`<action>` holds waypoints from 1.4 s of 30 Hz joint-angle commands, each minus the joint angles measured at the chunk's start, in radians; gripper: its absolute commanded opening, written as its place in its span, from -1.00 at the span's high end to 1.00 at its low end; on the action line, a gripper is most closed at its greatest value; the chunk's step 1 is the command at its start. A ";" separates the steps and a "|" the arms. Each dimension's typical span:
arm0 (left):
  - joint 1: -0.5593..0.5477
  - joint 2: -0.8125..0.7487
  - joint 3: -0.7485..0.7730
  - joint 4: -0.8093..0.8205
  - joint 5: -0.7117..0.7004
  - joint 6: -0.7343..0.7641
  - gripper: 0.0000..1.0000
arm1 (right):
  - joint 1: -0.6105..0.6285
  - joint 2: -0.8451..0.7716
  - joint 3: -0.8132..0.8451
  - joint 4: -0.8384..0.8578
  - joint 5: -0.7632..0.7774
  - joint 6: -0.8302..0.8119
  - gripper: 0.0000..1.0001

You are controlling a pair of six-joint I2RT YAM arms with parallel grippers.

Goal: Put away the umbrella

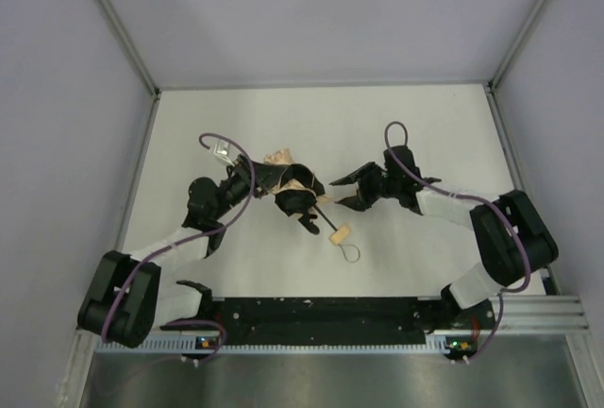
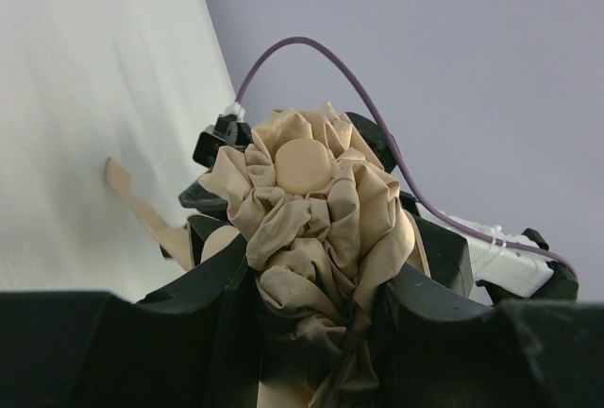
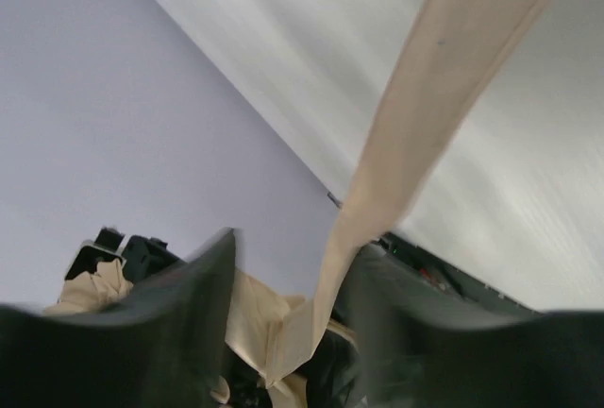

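Beige umbrella [image 2: 311, 229] clamped in left gripper [image 2: 319, 280]; right gripper [image 3: 294, 257] gapes (strap [image 3: 425, 115] between jaws, perhaps touching).

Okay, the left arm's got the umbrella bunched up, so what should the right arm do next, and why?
Probably close the right gripper on the tan strap: the strap runs through the open gap between its jaws, while the left gripper clamps the bunched umbrella steady.

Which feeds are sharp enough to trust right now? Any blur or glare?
Top external: evenly lit, no glare, umbrella reasonably sharp. Left wrist: canopy folds crisp, left claw a dark, soft foreground, table washed pale. Right wrist: smeared, with tan strap and right claw both blurred.
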 commanded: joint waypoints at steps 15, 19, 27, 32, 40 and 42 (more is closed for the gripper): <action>-0.004 -0.128 0.041 -0.221 -0.045 0.146 1.00 | -0.081 0.176 0.360 0.456 -0.070 -0.319 1.00; -0.002 -0.128 0.049 -0.273 -0.051 0.164 1.00 | -0.081 0.182 0.331 0.621 -0.084 -0.264 1.00; -0.004 -0.166 0.029 -0.281 -0.054 0.172 1.00 | -0.087 0.106 0.327 0.682 -0.079 -0.302 1.00; -0.002 -0.169 0.035 -0.328 -0.077 0.155 1.00 | -0.089 0.074 0.314 0.557 -0.066 -0.369 1.00; -0.002 -0.177 0.024 -0.270 -0.082 0.086 1.00 | -0.089 0.089 0.397 0.269 -0.032 -0.538 1.00; -0.002 -0.181 0.014 -0.229 -0.091 0.047 1.00 | -0.093 0.095 0.406 0.235 -0.030 -0.572 1.00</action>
